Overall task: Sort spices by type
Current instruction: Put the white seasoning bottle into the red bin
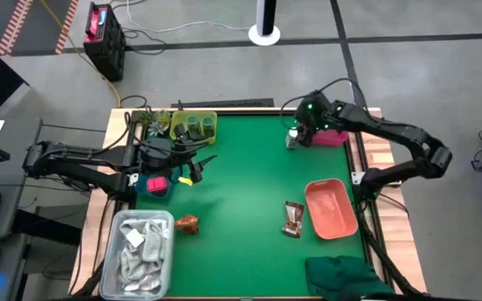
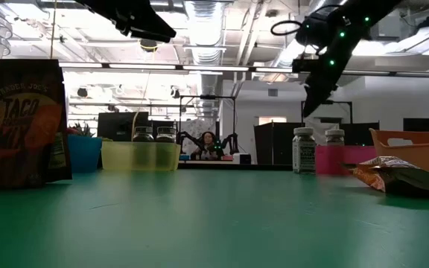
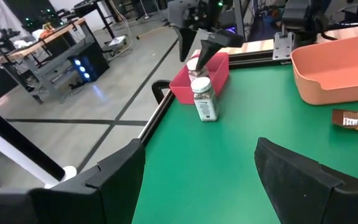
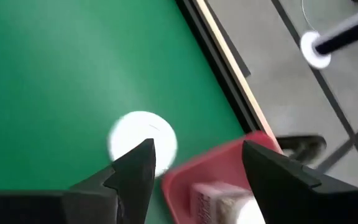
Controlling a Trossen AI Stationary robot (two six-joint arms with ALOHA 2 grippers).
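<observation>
The right tool [image 4: 194, 165], fingers spread and empty, hangs over the white-capped glass spice bottle [image 3: 204, 99] beside the pink plastic bin [image 3: 219, 70] at the table's far right; a skewed descent could topple it.

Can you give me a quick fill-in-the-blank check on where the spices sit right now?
1. The right gripper hangs open above the white-capped bottle beside the ____ bin.
2. The two green jars stand in the ____ bin.
3. The brown sachet lies beside the ____ tray.
4. The left gripper is ____.

Missing words: pink; yellow; salmon; open
</observation>
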